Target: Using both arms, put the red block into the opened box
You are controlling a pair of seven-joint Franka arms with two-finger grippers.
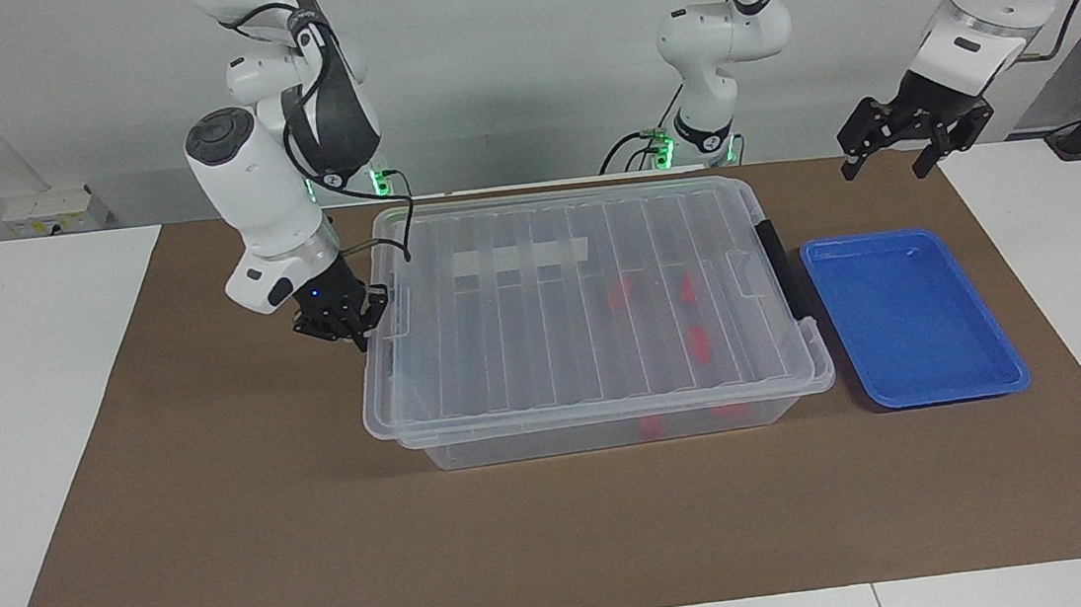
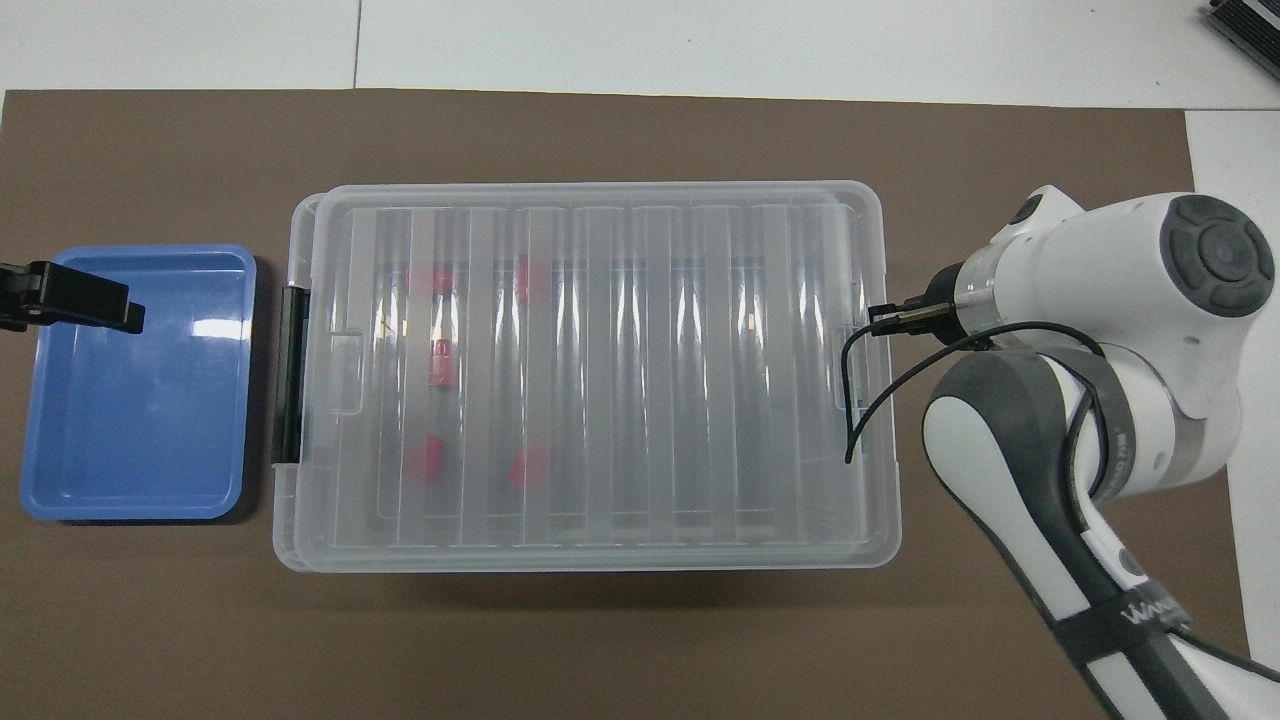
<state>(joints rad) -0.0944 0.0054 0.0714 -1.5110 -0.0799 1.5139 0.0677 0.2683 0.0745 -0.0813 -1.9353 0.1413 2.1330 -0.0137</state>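
One brown mat (image 1: 225,532) — white table (image 1: 18,443).

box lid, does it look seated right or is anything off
The lid lies on the box but not squarely: it overhangs the rim at the right arm's end, where the shut right gripper meets its edge. The left gripper hangs open above the table.

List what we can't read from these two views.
- Right gripper: in the overhead view its shut fingers reach the lid's edge. In the facing view it is unclear whether it grips or only touches the edge of the lid.
- Red blocks: the ribbed lid blurs them in both views, so the exact count is uncertain.
- Left gripper: in the overhead view the frame edge cuts it off.
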